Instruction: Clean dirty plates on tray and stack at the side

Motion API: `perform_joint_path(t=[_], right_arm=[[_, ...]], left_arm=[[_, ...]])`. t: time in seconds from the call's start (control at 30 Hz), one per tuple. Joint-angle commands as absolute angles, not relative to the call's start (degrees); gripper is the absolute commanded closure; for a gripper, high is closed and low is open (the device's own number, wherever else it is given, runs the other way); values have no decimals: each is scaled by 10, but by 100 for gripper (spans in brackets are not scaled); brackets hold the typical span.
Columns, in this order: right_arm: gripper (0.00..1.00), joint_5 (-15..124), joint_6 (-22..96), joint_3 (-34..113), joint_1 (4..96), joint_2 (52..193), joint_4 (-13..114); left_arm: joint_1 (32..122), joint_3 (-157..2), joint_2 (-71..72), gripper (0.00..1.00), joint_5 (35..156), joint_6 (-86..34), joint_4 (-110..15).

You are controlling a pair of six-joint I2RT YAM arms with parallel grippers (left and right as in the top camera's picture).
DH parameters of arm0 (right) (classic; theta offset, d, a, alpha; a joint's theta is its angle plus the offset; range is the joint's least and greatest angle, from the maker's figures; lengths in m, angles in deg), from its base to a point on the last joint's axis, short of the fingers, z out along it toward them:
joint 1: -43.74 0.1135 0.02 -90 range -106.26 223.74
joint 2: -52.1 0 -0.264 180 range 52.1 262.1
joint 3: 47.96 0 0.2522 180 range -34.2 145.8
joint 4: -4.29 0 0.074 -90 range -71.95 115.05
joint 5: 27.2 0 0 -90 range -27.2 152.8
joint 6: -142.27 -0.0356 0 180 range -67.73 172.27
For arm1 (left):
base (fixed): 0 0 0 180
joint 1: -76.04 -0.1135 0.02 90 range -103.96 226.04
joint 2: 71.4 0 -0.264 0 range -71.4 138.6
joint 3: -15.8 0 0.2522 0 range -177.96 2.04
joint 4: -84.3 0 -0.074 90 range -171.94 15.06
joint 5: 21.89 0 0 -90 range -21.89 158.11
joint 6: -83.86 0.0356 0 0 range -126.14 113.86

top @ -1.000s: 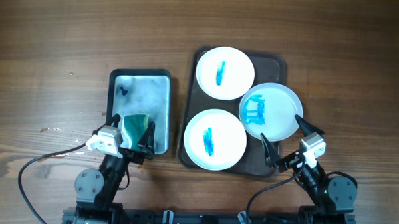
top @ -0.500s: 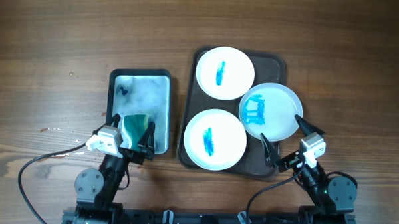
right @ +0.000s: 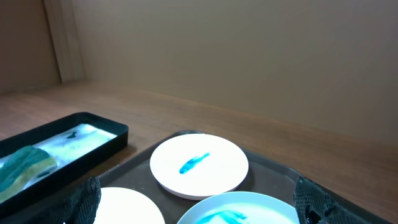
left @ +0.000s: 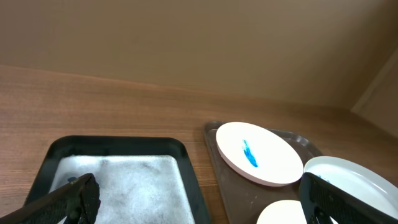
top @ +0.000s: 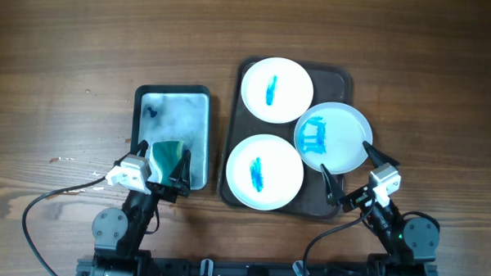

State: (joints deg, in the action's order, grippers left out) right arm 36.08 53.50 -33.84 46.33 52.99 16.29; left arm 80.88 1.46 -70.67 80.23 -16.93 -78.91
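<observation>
The left end effector [left: 196, 190] hangs with its fingers spread wide over the near end of the black rectangular basin of foamy water [top: 172, 89], gripping nothing. From overhead the green sponge [top: 168, 152] lies in the basin right between those fingers, but the left wrist camera does not show it. A blind close could pinch only a corner, or catch the basin's wall and shove the basin toward the tray.

The right end effector [right: 196, 186] is spread too and empty, poised at the 5 o'clock edge of the dark brown serving tray [top: 346, 76]. Directly ahead of it sits the white round plate with the broad blue scribble [top: 333, 137]. This plate seems to ride up over its neighbours rather than lie flat, so I would expect it to rock or skate if it is nipped by the rim or pressed by the sponge unsupported.

On the same tray, at 12 o'clock, is a white plate with a short blue streak [top: 277, 89], and at 7 o'clock another like it [top: 264, 171]. All three are dirty and none is stacked. The overlapping plate partly bars the other two, so it probably has to go first. A dripping sponge crossing the basin wall would wet the wooden counter [top: 68, 66]. A black cable [top: 38, 204] loops at 7 o'clock, clear of the work.
</observation>
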Motion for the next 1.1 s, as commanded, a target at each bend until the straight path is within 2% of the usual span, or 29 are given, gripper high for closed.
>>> perform_joint_path(t=[0.0,0.87,1.07], right_arm=[[0,363,538,-339,466,527,161],[0,354,536,-339,466,527,120],[0,286,536,-332,466,527,124]], left_arm=[[812,17,-710,0,809,-169,-787],[812,17,-710,0,818,-172,-788],[812,17,-710,0,844,-175,-816]])
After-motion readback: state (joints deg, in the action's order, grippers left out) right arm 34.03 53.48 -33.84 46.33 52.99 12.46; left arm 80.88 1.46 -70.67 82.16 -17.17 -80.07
